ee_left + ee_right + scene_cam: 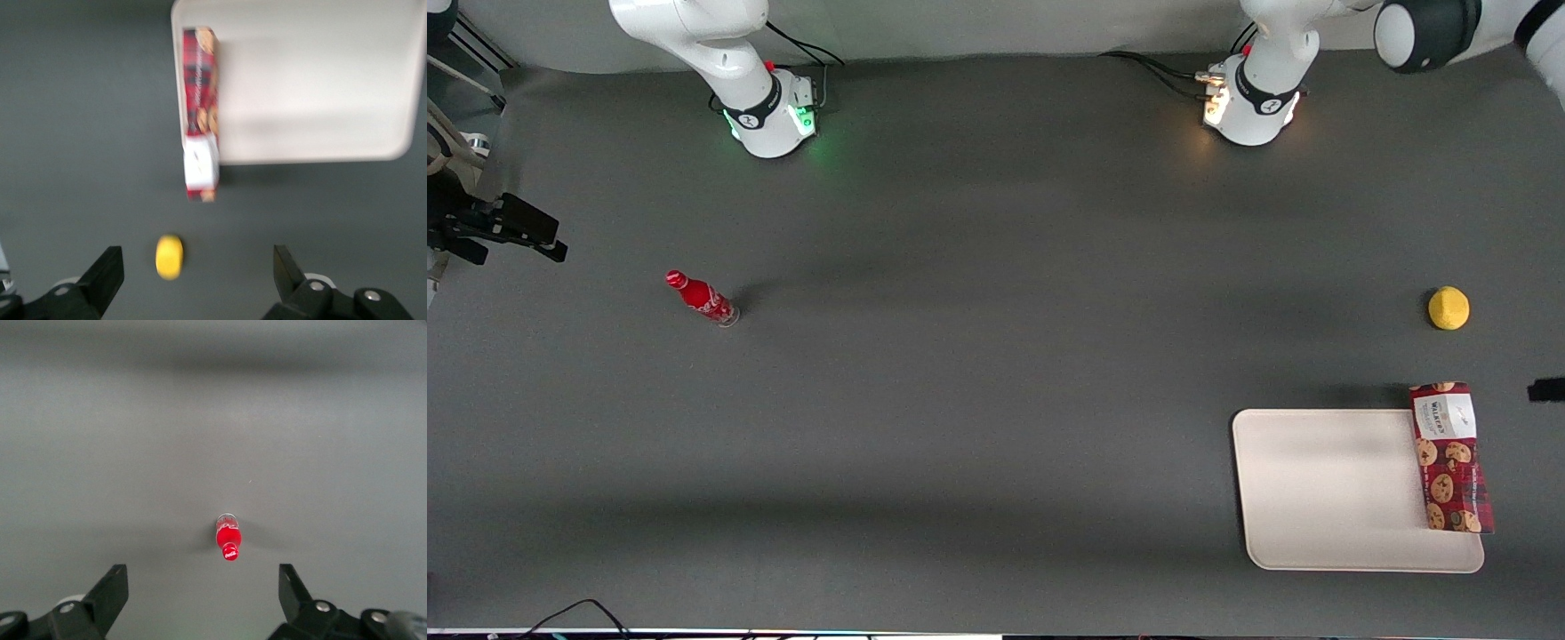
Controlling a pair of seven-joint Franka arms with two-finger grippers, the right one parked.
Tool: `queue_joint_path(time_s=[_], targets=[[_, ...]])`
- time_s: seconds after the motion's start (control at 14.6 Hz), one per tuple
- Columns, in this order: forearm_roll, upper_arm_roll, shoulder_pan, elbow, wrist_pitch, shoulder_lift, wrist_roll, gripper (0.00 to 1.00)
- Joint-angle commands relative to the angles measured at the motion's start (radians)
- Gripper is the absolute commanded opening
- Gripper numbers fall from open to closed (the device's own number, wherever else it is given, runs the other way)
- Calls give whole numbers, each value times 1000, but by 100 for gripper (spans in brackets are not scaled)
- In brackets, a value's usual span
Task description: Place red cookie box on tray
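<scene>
Hand [193, 270] of the working left arm hangs high above the worktop [978, 373], released and holding nothing, its two dark fingers [103, 277] spread wide apart. Well below it, between the fingertips, a yellow lemon-like fruit [169, 257] sits on the bare grey surface. Farther out from the hand than the fruit stands the red cookie box [201, 113], on its long narrow side, its white-label end pointing toward the hand. The box rests along one short edge of the tray [320, 87]: most of its length sits on the tray's rim, while the labelled end sticks out past the tray's corner onto the worktop. Toward the parked arm's end, well apart from the hand, a small red bottle [702, 298] stands on the worktop.
</scene>
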Motion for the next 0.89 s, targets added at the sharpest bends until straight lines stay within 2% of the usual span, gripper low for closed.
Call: queue_joint_path(time_s=[0.0, 0.14, 0.27, 0.55, 0.69, 0.82], targets=[[1, 6, -54, -90, -211, -188, 9, 100], [5, -50, -82, -252, -249, -339, -71, 100], [19, -127, -79, -471, -205, -517, -165, 100], [59, -179, -76, -907, 11, -826, -176, 100], [76, -190, -76, -1030, 116, -910, -178, 100], [100, -233, -76, -1019, 113, -908, -185, 100]])
